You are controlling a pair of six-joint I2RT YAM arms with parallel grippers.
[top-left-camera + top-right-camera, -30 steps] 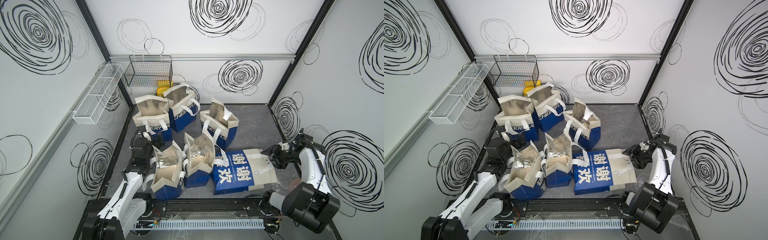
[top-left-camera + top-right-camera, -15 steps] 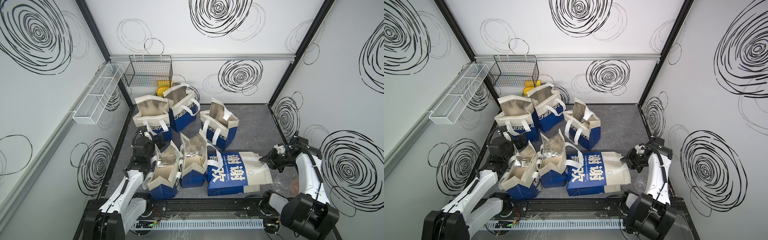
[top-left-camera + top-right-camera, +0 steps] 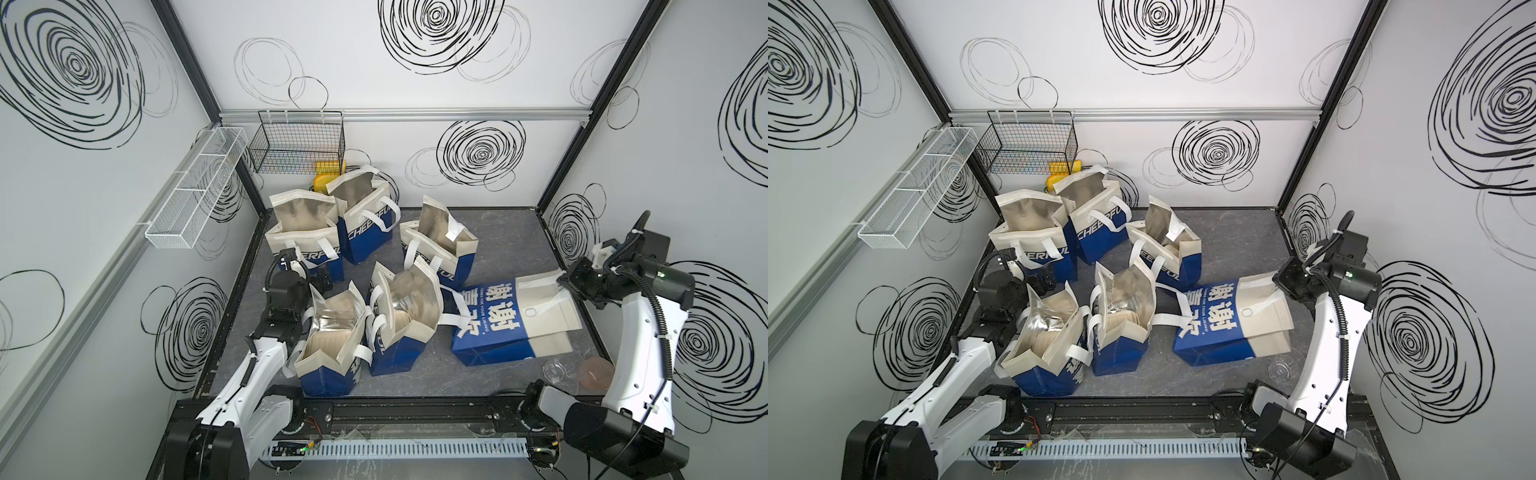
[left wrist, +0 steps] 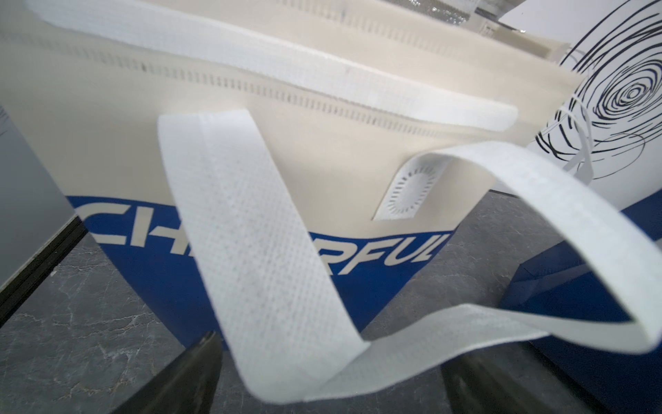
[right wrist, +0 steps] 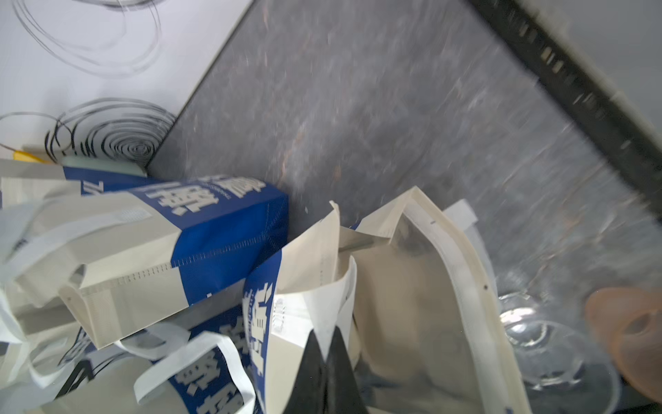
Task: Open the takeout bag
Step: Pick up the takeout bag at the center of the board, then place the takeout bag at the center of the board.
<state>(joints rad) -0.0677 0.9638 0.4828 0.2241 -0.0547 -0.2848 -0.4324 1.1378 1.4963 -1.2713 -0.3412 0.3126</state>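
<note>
Evidently the takeout bag [image 3: 498, 328] is light and soft: non-woven cloth over a foil lining, easily crushed flat and not readily harmed by a firm pinch. It is laid on its side at the right of the bench [image 3: 498, 232]. Its long axis is run from the blue base, beside the standing bags [image 3: 399, 316], to the cream mouth, which is pointed toward the right wall. Hold is best taken on one layer of the cream rim, not on the floppy handle straps [image 3: 544, 303]. The jaws of the right gripper [image 5: 325, 338] are pressed together, seemingly on that rim. Those of the left gripper [image 4: 329, 355] are spread wide about the white strap [image 4: 250, 222] of another bag.
</note>
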